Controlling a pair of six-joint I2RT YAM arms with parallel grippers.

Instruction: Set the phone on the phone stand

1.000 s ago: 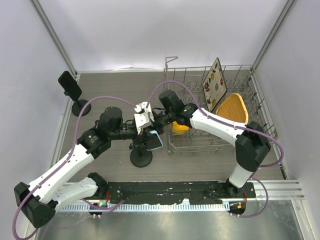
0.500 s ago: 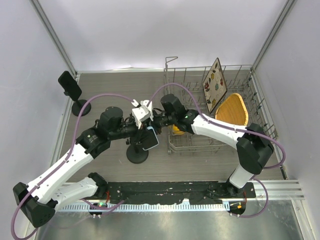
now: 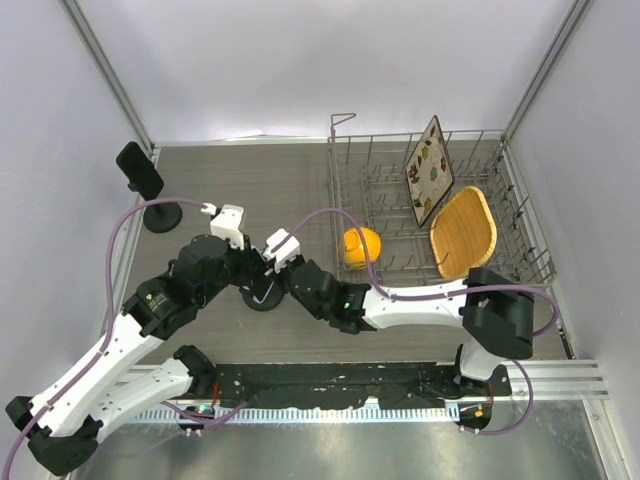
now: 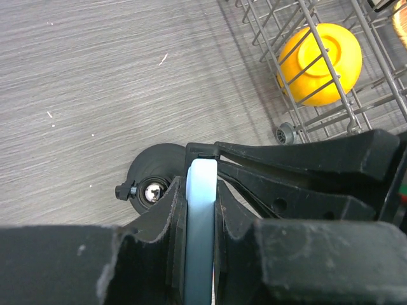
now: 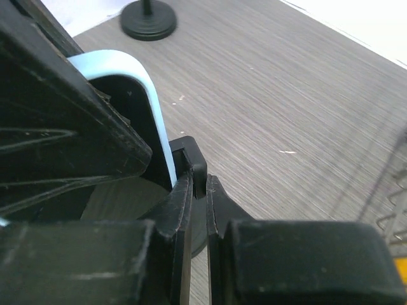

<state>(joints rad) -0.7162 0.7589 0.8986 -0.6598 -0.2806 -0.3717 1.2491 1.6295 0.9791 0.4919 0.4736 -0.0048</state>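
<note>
The phone (image 4: pixel 201 216), in a light blue case, stands edge-on between the fingers of my left gripper (image 4: pixel 200 190), which is shut on it. Its top edge sits in the black clamp of the phone stand (image 4: pixel 201 151), whose round base (image 4: pixel 154 185) rests on the table below. My right gripper (image 5: pixel 199 190) is shut on that clamp's lip (image 5: pixel 194 159), with the phone's blue corner (image 5: pixel 143 95) just left of it. From above, both grippers (image 3: pixel 262 272) (image 3: pixel 286 276) meet over the stand's base (image 3: pixel 262 298) and hide most of the phone.
A wire dish rack (image 3: pixel 395 150) fills the back right and holds a yellow bowl (image 3: pixel 360 245), a wooden plate (image 3: pixel 463 230) and a patterned plate (image 3: pixel 430 170). A second black stand (image 3: pixel 150 190) is at the far left.
Both grippers have moved left with the phone and the stand between them, and the stand's base has slid left. The right arm has swung low across the front. The phone is now mostly covered from above.
</note>
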